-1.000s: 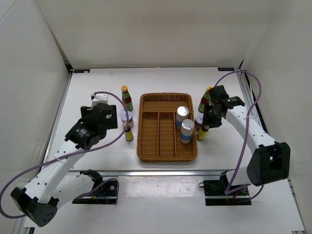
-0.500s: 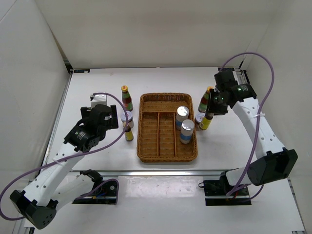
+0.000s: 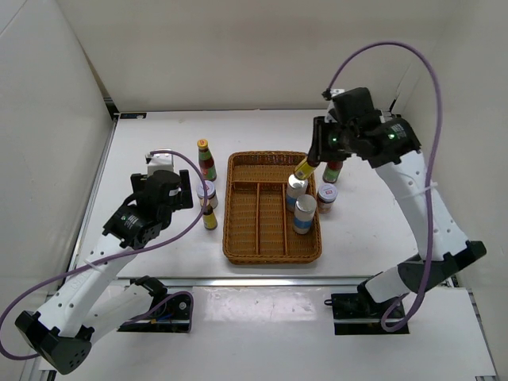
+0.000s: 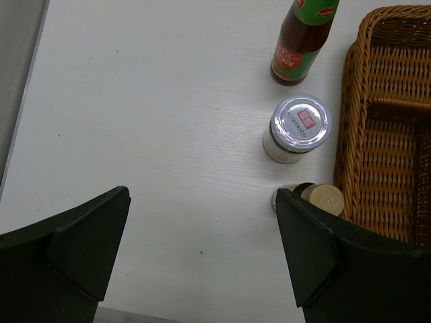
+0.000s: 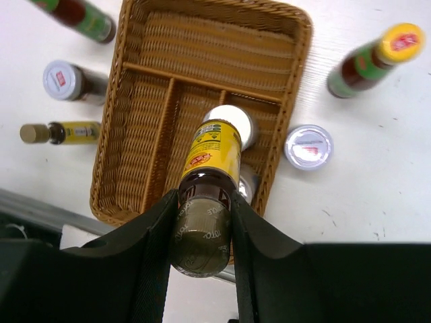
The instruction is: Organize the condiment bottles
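just a brown wicker tray (image 3: 270, 255) sitting mid white tabletop (image 3: 159, 135), split into 1 wide section at the far end plus 3 long slots, white walls (image 3: 238, 55) around it

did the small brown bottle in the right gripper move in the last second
Yes. Held by the right gripper, the small brown bottle went left, from the table beside the wicker tray to above its right side.

White walls (image 3: 238, 48) enclose a white table (image 3: 155, 139) on three sides.
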